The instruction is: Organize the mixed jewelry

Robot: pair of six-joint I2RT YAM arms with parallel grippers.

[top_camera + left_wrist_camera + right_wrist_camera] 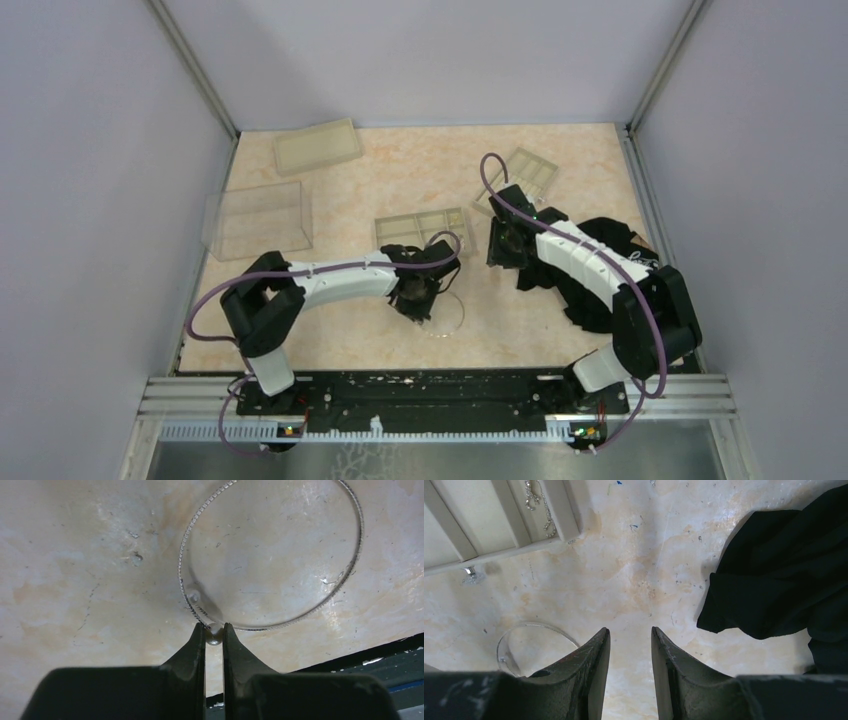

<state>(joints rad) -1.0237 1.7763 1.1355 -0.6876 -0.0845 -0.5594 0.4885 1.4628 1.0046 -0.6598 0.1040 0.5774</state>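
Note:
A thin silver wire hoop lies flat on the marbled table near the front edge, with a small ball at each of its two ends. My left gripper is shut on one ball; the other ball lies just inside the ring. From above, the left gripper sits at the hoop. My right gripper hangs open over bare table, holding nothing, with the hoop to its left. A silver chain lies in a tray compartment, and a tiny silver bit is on the table beside it.
Beige compartment trays stand mid-table, behind the right arm and at the back left. A clear box sits at the left. Crumpled black cloth lies under the right arm. The black front rail runs just in front of the hoop.

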